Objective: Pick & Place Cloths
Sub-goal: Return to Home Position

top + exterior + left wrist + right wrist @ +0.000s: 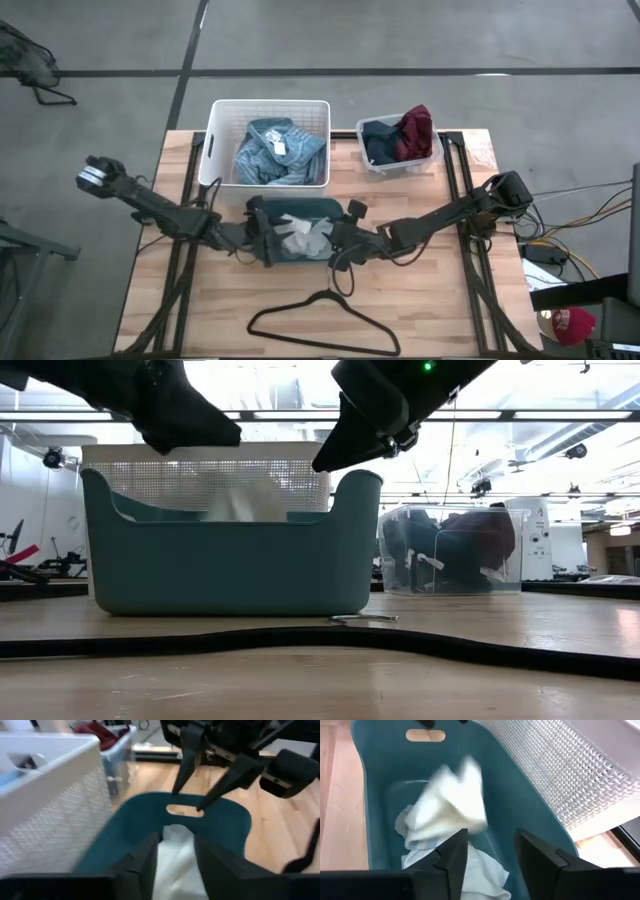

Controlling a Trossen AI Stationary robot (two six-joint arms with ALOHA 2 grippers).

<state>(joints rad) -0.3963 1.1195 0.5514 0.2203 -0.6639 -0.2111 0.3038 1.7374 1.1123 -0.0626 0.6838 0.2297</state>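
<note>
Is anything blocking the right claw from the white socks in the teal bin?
Nothing visible. The right claw hangs open above the white socks in the teal bin; the left claw, also open, faces it.

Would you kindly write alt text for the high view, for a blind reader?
Both grippers hover over the teal bin of white socks: the left gripper at its left end, the right gripper at its right. Behind stand a white basket with a blue striped garment and a clear bin of dark cloths.
</note>
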